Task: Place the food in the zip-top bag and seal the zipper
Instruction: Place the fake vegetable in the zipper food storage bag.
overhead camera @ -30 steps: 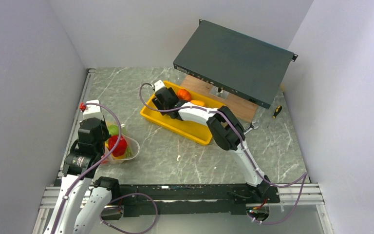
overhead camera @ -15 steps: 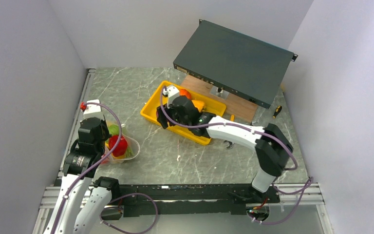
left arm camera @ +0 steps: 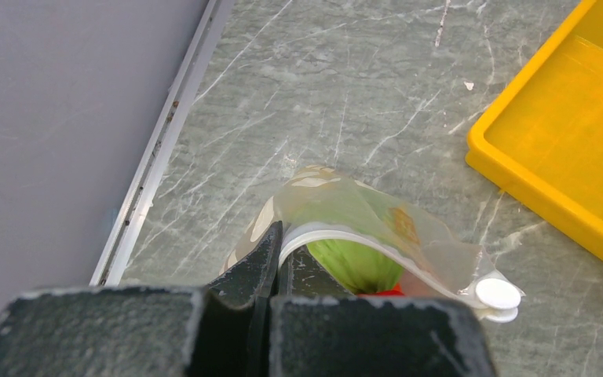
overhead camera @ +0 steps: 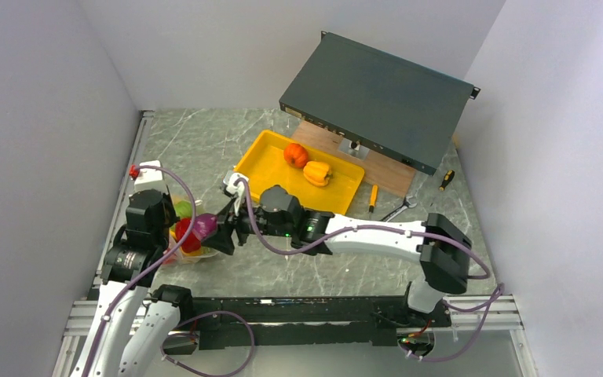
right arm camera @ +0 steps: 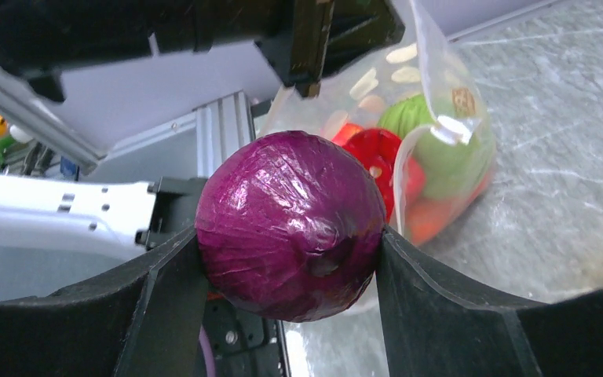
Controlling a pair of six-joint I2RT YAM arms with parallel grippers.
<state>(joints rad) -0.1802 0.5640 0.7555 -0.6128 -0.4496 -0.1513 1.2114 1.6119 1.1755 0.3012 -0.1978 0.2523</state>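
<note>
Pale grey walls (overhead camera: 47, 118) close the table (overhead camera: 283, 263) on the left, far and right sides. Its top is grey-green marble with white veins. A metal rail (overhead camera: 133, 157) runs along the left edge.

At the far right a dark rack unit (overhead camera: 377, 98) stands tilted over a wooden board (overhead camera: 396, 174). A yellow tray (overhead camera: 263, 161) lies in front of it, with an orange tomato (overhead camera: 295, 154) and a yellow pepper (overhead camera: 317, 173) inside. Bare marble lies between the tray and the left rail, and also between the tray and the near edge, where the right arm stretches across.

The zip-top bag (left arm camera: 345, 208) sits at the near left, close to the rail. It holds a green piece (left arm camera: 353, 263) and a red piece (right arm camera: 381, 161).

The left gripper (left arm camera: 276, 263) is fully closed and pinches the bag's rim at the zipper (left arm camera: 377, 247), which keeps the mouth lifted.

The right gripper (overhead camera: 213, 230) stands fairly wide, and its two fingers clamp a purple onion (right arm camera: 290, 224). The onion is just right of the bag's mouth. I cannot tell if it touches the plastic.

A screwdriver (overhead camera: 372, 196) and a spanner (overhead camera: 399, 209) lie right of the tray.
</note>
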